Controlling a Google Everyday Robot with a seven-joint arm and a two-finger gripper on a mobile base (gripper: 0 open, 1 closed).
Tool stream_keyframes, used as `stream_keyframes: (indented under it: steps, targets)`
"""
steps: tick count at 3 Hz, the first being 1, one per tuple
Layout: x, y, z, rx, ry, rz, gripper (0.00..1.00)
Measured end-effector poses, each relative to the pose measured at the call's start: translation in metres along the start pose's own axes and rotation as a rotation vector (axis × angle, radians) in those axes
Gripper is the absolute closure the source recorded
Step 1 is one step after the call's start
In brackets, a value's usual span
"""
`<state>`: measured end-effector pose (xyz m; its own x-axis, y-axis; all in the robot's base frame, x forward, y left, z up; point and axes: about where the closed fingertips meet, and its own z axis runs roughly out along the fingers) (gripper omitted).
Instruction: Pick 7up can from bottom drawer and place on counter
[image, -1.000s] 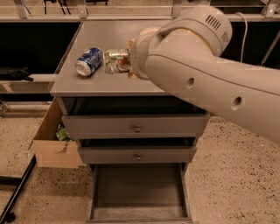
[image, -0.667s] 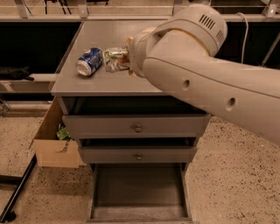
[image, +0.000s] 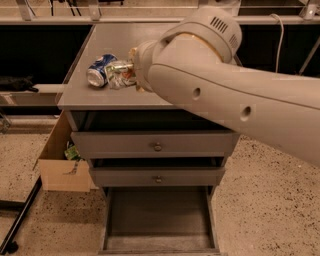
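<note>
The 7up can (image: 118, 75) is held on its side above the table (image: 125, 40), the grey top of the drawer cabinet, towards the front left. Just to its left lies a blue and white can (image: 100, 70), also on its side; I cannot tell whether the two touch. The gripper (image: 131, 70) is at the 7up can's right end, mostly hidden behind the thick white arm (image: 225, 95) reaching in from the right. It grips the can. The bottom drawer (image: 159, 215) stands pulled open, its flat grey floor showing. Above it are two shallower drawers (image: 155, 145) with round knobs. A cardboard box (image: 60, 167) sits on the floor beside the cabinet's left side.
</note>
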<state>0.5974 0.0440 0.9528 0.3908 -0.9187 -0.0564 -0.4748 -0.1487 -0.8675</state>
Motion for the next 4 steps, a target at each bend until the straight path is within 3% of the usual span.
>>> stream_keyframes:
  steps: [1,3,4]
  targets:
    - [0.001,-0.010,0.016,-0.030,0.017,-0.060,1.00]
    - [0.013,-0.010,0.016,-0.050,0.017,-0.040,1.00]
    - [0.052,-0.021,0.024,-0.091,0.056,-0.006,1.00]
